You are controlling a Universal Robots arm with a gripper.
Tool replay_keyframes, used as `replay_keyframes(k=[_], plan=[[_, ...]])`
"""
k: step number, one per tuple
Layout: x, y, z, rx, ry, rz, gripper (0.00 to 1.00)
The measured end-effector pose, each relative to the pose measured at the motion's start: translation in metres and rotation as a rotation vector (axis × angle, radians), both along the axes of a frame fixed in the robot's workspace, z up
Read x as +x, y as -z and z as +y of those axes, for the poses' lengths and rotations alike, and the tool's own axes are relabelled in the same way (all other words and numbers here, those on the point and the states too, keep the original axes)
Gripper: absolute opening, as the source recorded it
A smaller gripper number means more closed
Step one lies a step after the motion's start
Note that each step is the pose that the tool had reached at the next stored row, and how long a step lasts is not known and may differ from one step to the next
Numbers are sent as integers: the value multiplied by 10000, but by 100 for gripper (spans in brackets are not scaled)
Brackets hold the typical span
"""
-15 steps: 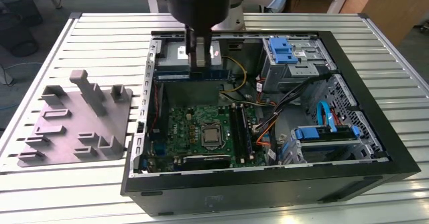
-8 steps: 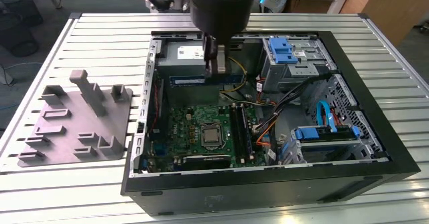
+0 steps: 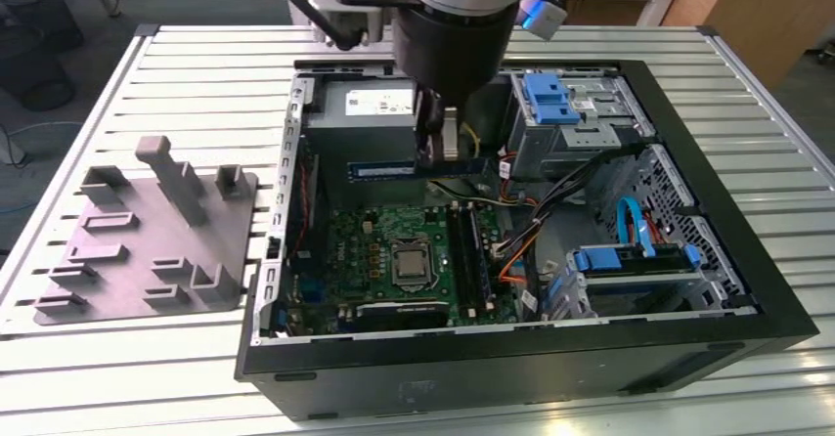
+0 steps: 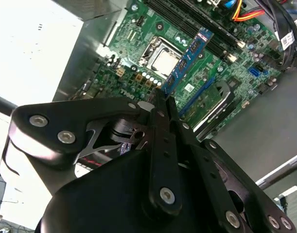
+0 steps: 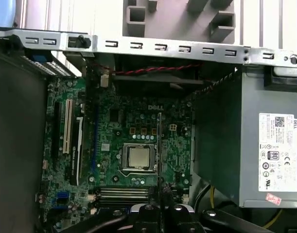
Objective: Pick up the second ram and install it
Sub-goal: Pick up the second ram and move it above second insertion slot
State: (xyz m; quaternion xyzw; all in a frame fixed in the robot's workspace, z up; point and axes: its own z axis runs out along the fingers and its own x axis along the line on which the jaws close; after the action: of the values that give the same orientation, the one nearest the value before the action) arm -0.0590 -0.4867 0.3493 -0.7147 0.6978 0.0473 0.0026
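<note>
Alignment was the crux of this step. The gripper (image 3: 439, 157) had its fingers pinched tight on the second ram (image 3: 391, 170), gripping it near mid-length. The stick hung level over the motherboard (image 3: 378, 260) inside the open case (image 3: 522, 368) and looked well clear of the board.

In the exterior view the stick lay along the nine-to-three line, while the memory slots (image 3: 472, 250), at about five o'clock from the gripper, ran nearer twelve-to-six. The stick was therefore crosswise to them. The second wrist view showed the same crossing, with the second ram (image 4: 189, 58) reaching out past the processor socket (image 4: 163, 60) toward the memory slots (image 4: 187, 19). In the first wrist view the stick appeared edge-on as a thin line (image 5: 159, 145) beside the socket.

To my judgement, doing it well called for these things:
- about a quarter turn of the wrist, so the board ran parallel to a free slot;
- the edge notch matched to the slot's key, and the end latches open, neither of which could be made out here;
- a straight, untilted descent, pressing evenly at both ends.

The loose cables (image 3: 522, 231) at three o'clock of the slots looked likely to snag. The grey fixture (image 3: 144, 250) sat at nine o'clock of the case, well apart.
</note>
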Motion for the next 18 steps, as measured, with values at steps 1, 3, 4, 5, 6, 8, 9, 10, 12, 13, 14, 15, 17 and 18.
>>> replay_keyframes(k=[1,3,4,5,6,8,9,10,12,13,14,15,17,18], plan=[[6,19,-18,2,0,-1,14],[21,57,-57,3,0,-2,14],[28,74,-75,2,-1,-2,14],[35,93,-93,3,0,-2,14],[42,111,-112,3,0,-2,14],[61,147,-145,4,0,-4,14],[74,165,-159,4,0,-4,14],[87,185,-173,4,1,-5,14],[118,221,-194,3,0,-4,14],[137,239,-200,3,0,-4,14],[157,257,-205,3,-1,-4,14],[176,274,-209,3,-1,-4,14],[218,311,-216,3,1,-4,14],[240,330,-219,4,2,-5,14]])
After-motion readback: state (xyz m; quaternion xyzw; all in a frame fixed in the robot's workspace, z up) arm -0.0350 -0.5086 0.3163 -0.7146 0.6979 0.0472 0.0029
